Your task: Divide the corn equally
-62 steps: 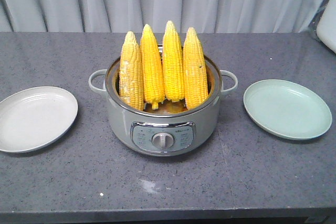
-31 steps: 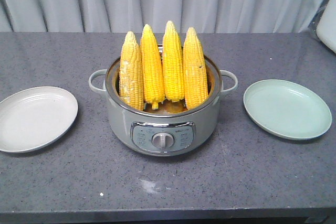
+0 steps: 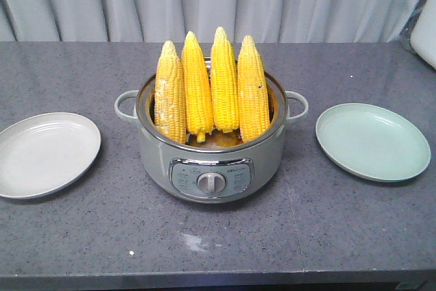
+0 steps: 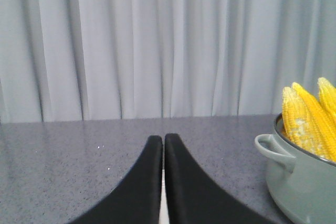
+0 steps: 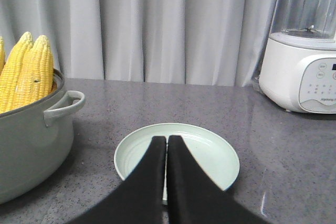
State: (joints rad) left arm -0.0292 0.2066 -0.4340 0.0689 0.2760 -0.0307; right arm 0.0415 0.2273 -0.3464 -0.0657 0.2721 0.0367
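Two grippers, both closed tight on nothing: the left gripper (image 4: 163, 139) over the worktop (image 4: 63, 153) beside the pot (image 4: 299, 184), the right gripper (image 5: 167, 140) over the green plate (image 5: 212, 156). Four cobs of corn (image 3: 211, 86) stand upright in the pot, between that plate and a pale plate (image 3: 41, 158).

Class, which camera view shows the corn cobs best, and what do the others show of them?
The exterior front-facing view: all four corn cobs stand upright in the pot, seen nearly whole. The left wrist view catches only a few at its right edge; the right wrist view a few at its left edge.
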